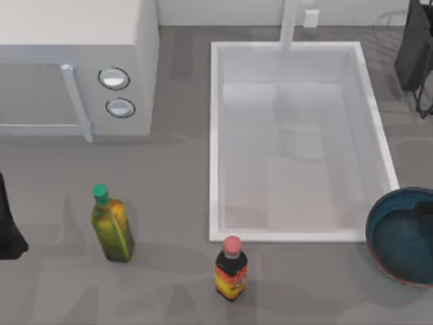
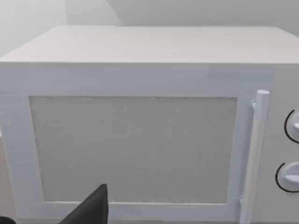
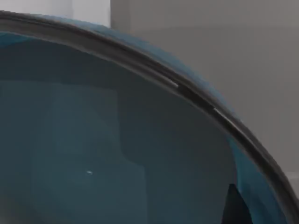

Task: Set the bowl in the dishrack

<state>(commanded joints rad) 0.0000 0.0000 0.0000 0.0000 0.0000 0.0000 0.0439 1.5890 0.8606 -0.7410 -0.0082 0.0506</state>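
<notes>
The bowl is at the desk's right edge, just beside the white sink. The right hand hangs close over its teal inside, near the rim; I cannot tell its grip. The dishrack lies well beyond. The left hand idles facing the microwave, grip unclear.

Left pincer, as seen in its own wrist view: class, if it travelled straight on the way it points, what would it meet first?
Probably the microwave door; nothing stands between, though depth is unclear.
</notes>
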